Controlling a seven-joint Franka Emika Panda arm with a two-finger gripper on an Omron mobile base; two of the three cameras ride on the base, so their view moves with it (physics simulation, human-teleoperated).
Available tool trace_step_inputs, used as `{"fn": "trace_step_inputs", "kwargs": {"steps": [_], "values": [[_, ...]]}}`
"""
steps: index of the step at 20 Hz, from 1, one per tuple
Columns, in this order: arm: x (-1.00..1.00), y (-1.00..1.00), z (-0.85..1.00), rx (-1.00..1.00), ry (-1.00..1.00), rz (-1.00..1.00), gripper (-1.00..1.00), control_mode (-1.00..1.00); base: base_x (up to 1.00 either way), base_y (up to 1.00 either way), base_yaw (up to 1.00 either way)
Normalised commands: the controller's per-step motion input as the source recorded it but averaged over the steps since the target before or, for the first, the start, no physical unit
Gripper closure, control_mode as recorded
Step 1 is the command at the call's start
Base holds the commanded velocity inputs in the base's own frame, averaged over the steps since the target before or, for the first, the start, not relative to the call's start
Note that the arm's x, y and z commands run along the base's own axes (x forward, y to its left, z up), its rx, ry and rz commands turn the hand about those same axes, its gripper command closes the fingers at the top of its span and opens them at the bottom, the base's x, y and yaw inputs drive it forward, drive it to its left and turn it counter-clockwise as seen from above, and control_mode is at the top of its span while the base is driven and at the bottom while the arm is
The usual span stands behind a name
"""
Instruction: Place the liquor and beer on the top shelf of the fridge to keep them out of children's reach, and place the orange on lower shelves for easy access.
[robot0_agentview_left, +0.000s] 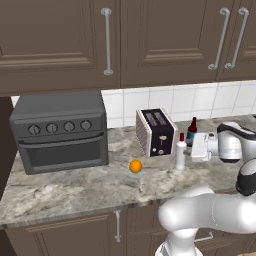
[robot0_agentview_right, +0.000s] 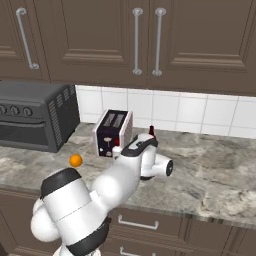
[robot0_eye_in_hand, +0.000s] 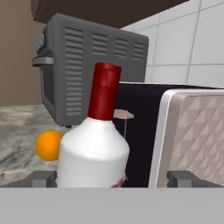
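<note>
White liquor stands mid-worktop beside toaster, between the spread, empty tool tips. Likely rigid, smooth, slippery; take the wide body below the shoulder.

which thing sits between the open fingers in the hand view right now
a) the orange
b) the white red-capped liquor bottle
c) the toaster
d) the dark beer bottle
b: in the hand view the liquor stands upright between the two fingers, which are spread wide and not closed on it, while the orange lies off to one side behind it and the toaster to the other.
</note>
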Motion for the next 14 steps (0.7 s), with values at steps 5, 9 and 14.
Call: {"fn": "trace_step_inputs", "kwargs": {"steps": [5, 9, 14], "values": [[0.13, 0.0, -0.15, 0.0, 0.03, 0.02, -1.0, -1.0, 0.0, 0.0, 0.0], [0.0, 0.0, -0.03, 0.0, 0.04, 0.06, -1.0, -1.0, 0.0, 0.0, 0.0], [-0.2, 0.0, 0.0, 0.0, 0.01, 0.06, -1.0, -1.0, 0.0, 0.0, 0.0]]}}
